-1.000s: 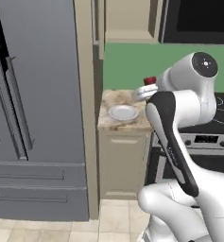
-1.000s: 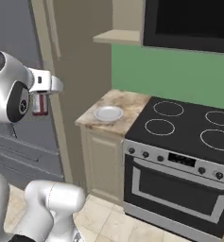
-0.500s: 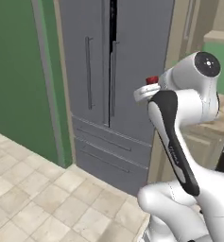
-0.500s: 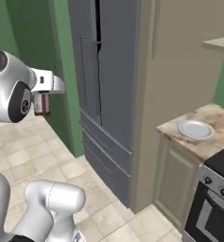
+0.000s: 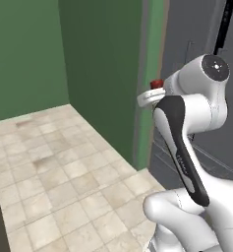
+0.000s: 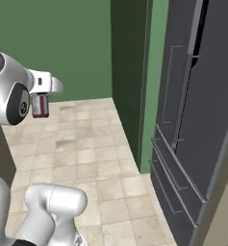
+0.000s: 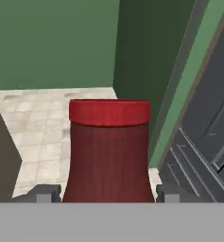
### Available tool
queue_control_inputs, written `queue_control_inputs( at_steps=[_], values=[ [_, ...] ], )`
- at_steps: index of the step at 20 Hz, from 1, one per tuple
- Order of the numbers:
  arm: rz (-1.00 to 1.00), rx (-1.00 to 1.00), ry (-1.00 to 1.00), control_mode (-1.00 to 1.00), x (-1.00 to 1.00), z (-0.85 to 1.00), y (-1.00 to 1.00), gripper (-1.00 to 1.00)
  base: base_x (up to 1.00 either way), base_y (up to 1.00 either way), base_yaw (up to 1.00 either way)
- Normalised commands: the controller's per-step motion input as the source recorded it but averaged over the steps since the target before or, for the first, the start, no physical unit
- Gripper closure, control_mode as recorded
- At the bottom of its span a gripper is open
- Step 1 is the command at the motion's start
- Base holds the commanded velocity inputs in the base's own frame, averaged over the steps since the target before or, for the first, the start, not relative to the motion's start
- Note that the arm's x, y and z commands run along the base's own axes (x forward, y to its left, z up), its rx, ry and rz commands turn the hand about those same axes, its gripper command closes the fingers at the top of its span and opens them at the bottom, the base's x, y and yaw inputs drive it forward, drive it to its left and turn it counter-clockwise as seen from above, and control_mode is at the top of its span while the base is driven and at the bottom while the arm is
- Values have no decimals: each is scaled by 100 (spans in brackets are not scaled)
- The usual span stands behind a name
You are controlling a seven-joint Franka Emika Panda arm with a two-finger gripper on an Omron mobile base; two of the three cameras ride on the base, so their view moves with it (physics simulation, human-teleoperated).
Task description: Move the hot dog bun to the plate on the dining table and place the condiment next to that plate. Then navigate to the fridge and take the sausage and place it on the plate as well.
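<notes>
Condiment (image 7: 108, 151) sits between the two fingertips of the gripper (image 7: 103, 193), jaws partly spread and clamped on its sides, one fingertip (image 7: 47, 193) showing at each flank. Bottle is dark red with a brighter red band across its end in the hand view. From the right base view the bottle (image 6: 40, 105) hangs just under the white hand, carried in the air over the tiled floor (image 6: 86, 144). From the left base view only its red end (image 5: 157, 84) peeks past the arm. Fridge (image 6: 197, 120) stands to the right of the bottle, well apart, dark grey with long vertical handles. Green wall (image 6: 48, 48) lies beyond the bottle, a green corner panel just beside the fridge.
</notes>
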Motion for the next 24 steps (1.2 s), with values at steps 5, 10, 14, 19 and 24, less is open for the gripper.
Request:
queue_control_inputs(
  at_steps=[5,10,14,19,24],
  values=[
    [0,0,0,100,0,0,0,100,100,32,20],
    [0,0,0,100,0,0,0,100,100,24,5],
    [0,0,0,100,0,0,0,100,100,26,6],
    [0,0,0,100,0,0,0,100,100,25,7],
    [0,0,0,100,0,0,0,100,100,13,11]
  ],
)
